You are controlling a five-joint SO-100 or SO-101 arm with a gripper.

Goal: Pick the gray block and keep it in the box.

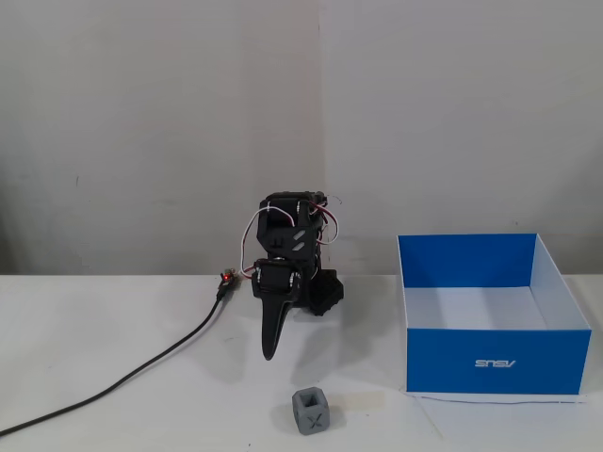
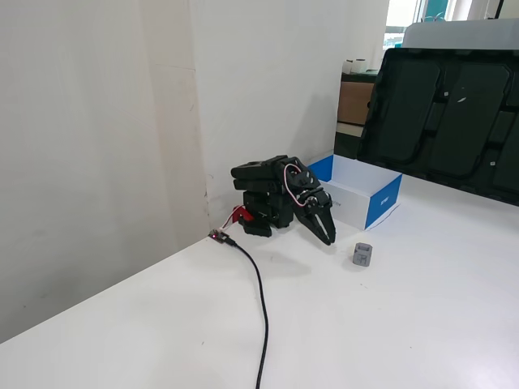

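Observation:
The gray block [image 1: 312,411] is a small dark-gray cube with an X in its face. It sits on the white table near the front edge, and it also shows in the other fixed view [image 2: 362,254]. The blue box [image 1: 490,363] with a white inside and an upside-down ASUS logo stands to the right of the block, open and empty; it also shows in a fixed view [image 2: 381,203]. My black arm is folded low against the wall. My gripper [image 1: 270,352] points down at the table, jaws together and empty, behind and left of the block [image 2: 328,240].
A black cable [image 1: 141,365] runs from a small board [image 1: 226,279] with a red light across the left of the table. Large black trays [image 2: 446,121] lean up at the far side. The white wall is close behind the arm.

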